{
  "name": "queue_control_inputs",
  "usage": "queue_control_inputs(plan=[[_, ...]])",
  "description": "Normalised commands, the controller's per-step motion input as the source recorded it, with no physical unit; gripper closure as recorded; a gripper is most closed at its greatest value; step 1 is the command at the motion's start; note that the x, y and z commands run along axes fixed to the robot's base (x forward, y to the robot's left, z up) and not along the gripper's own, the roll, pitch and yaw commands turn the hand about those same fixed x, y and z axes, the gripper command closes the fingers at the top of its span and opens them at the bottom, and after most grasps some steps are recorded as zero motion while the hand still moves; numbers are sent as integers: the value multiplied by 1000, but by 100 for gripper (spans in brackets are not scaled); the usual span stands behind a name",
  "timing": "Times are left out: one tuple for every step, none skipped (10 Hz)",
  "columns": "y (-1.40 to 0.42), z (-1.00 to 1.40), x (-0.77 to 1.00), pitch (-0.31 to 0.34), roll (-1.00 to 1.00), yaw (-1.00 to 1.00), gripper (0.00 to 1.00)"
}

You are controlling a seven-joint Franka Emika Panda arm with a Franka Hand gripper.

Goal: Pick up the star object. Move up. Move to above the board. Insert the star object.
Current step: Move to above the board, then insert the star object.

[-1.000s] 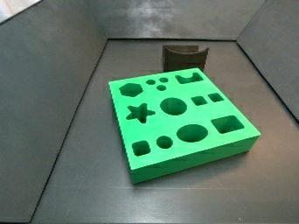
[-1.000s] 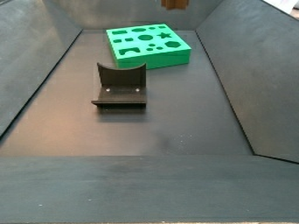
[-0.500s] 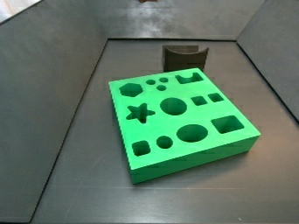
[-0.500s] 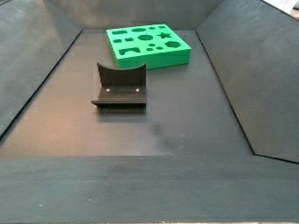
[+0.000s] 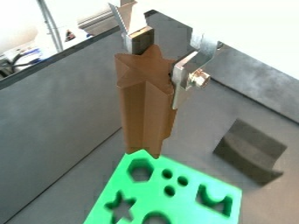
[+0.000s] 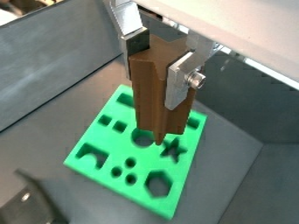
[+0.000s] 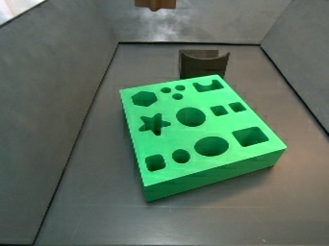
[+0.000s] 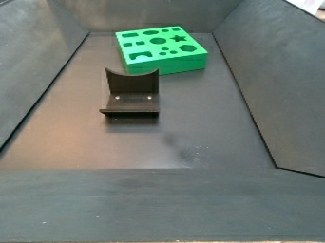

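Observation:
My gripper is shut on the star object, a tall brown wooden peg with a star-shaped section, hanging upright between the silver fingers in both wrist views. It is held high above the green board, which lies on the floor with its star cut-out open. In a side view only the peg's lower end shows at the top edge. The board also shows far back in a side view, where the gripper is out of view.
A dark grey curved block stands just beyond the board, also in a side view and in a wrist view. Sloping dark grey walls enclose the floor on all sides.
The peg's lower end has come further into view at the top edge of a side view. The board and the grey block have not moved.

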Motion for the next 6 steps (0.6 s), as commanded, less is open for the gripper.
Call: queue_control_inputs(plan=[[-477,84,84,137,12,7,100],[-287,51,83,124,19,8,100],[-206,40,75,114,25,8,100],[0,-37,0,0,0,0,100],[-74,-197,0,-17,3,-57,100],[-143,-546,17,-56,154,-146,100]])
